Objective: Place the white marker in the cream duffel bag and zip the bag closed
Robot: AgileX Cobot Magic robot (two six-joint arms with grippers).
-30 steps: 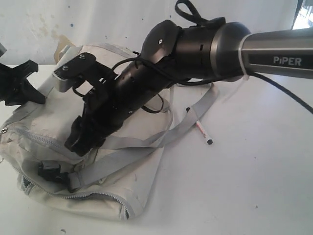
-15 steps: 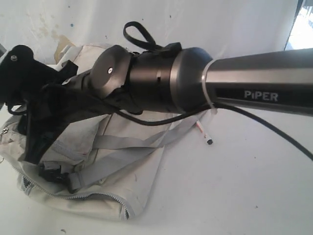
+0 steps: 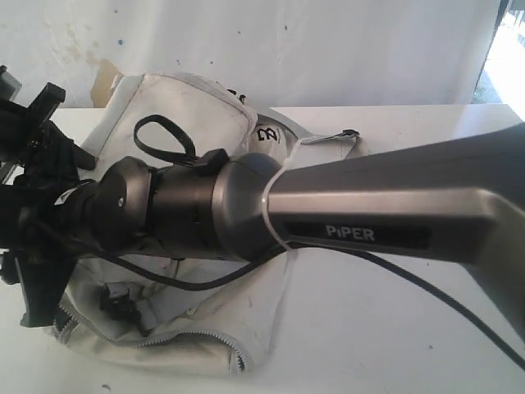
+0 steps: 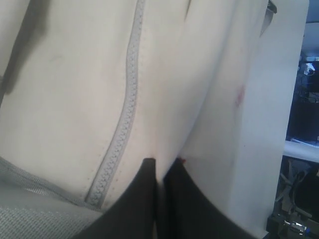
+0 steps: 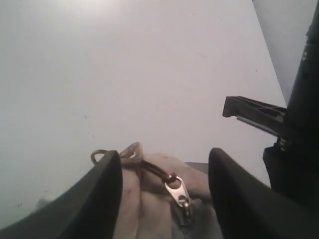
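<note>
The cream duffel bag [image 3: 193, 111] lies at the left of the white table. My left gripper [image 4: 160, 162] is shut, with a fold of the bag's fabric [image 4: 65, 99] pinched between its tips, beside a grey zipper line [image 4: 122, 124]. My right arm [image 3: 246, 205] reaches across the bag to its left end. There the right gripper [image 5: 166, 154] stands open over the bag's corner. A metal zipper pull [image 5: 178, 191] on a brown cord lies between its fingers, untouched. The white marker is hidden behind the right arm.
A grey strap [image 3: 332, 138] trails from the bag onto the table [image 3: 394, 336]. A black buckle [image 3: 119, 305] sits on the bag's near side. In the left wrist view the table's edge [image 4: 279, 109] runs close by the bag.
My right arm has swung left and lower across the bag, covering the marker that lay on the table. The bag's near side has shifted to the right.
</note>
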